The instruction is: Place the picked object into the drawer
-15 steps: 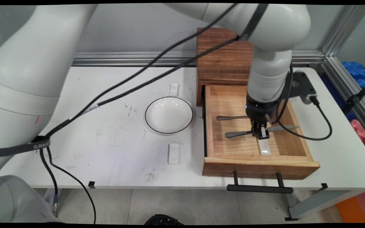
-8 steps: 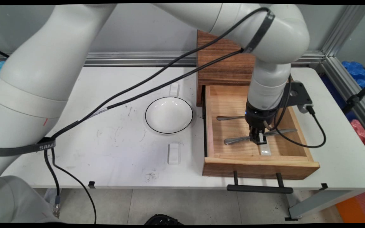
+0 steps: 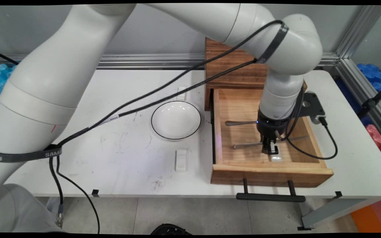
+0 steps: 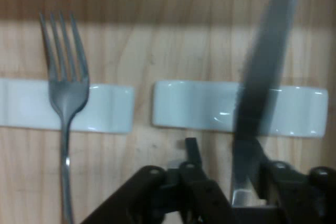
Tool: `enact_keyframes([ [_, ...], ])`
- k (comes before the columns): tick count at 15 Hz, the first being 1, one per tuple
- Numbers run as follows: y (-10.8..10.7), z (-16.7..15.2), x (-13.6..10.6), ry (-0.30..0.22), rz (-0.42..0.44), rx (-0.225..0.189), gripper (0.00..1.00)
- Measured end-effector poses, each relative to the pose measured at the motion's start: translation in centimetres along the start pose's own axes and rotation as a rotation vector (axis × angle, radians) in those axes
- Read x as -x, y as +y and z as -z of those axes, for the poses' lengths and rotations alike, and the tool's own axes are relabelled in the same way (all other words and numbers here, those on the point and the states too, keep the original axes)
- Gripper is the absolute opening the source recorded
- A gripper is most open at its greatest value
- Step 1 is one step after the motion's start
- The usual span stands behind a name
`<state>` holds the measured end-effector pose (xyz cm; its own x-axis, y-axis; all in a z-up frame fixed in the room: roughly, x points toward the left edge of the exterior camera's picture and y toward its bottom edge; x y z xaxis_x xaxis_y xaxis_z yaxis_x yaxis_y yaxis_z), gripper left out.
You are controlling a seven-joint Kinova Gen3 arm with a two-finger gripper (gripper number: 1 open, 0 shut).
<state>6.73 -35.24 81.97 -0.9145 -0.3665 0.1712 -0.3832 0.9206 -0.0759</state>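
Wood makes up the open drawer [image 3: 319, 172] on the bench's [image 3: 117, 172] right half, pulled out of a darker wooden box [image 3: 233, 66] that stands against the far wall. The gripper [image 3: 270, 150] reaches down into the drawer and its fingers [image 4: 252, 163] are open around a knife [image 3: 246, 144], about the middle of its length. The knife lies across the drawer from left to right, its handle end toward the drawer's left wall; whether it is lifted off the drawer floor or resting on it cannot be told. In the hand view its blade [image 4: 268, 61] runs over a white rest [image 4: 194, 111]. A second white rest [image 4: 105, 109] sits just beside the first, and a fork [image 4: 64, 82] lies on it, tines past the rest. In the main view the fork [image 3: 240, 123] shows farther back in the drawer than the knife, partly hidden by the arm.

Left of the drawer on the bench sits a white bowl [image 3: 176, 119] with a dark rim. A small white block [image 3: 181, 160] lies nearer than the bowl, another [image 3: 181, 92] beyond it. The drawer's black handle [image 3: 270, 197] juts past the bench's near edge.
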Motion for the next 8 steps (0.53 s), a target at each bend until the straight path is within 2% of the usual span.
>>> enact_keyframes([
  [8,0.07,-0.02,0.1,0.009,-0.014,-0.004,1.0],
])
